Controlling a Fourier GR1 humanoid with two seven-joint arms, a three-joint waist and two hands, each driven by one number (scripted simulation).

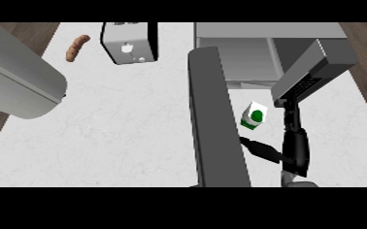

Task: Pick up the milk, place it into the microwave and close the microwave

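Though we looked for readable writing, the milk (pixel 254 115) showed only a green round mark on its white face and a green band at its foot; no words could be made out. It stood on the white table (pixel 129 126), in the narrow strip between the open microwave door (pixel 215 121), a long grey slab on its left, and our right hand (pixel 290 148) beside and below it. That hand's fingers (pixel 292 116) were straight and spread from the thumb (pixel 259 149), holding nothing and apart from the carton. Beyond the milk the microwave (pixel 243 58) gaped at the table's far edge. Left of the door lay wide bare room; a toaster (pixel 130 43) and a sausage (pixel 76 47) sat well apart. Our left forearm (pixel 25 82) filled the left side, its fingers unseen.
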